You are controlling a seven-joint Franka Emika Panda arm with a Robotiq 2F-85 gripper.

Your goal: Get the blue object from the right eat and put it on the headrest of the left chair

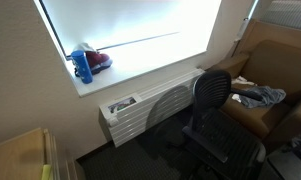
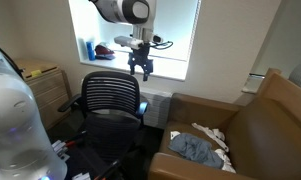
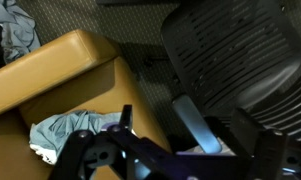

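Observation:
The blue object is a crumpled blue-grey cloth lying on the seat of the brown armchair. It also shows in an exterior view and in the wrist view. The black mesh office chair stands beside the armchair, and shows in an exterior view and in the wrist view. My gripper hangs in the air above the office chair's back, apart from the cloth. In the wrist view my gripper is open and empty, with the chair's grey armrest below it.
A white patterned cloth lies next to the blue one. A white radiator runs under the window sill, where a blue bottle and a red item stand. A wooden cabinet is beside the office chair.

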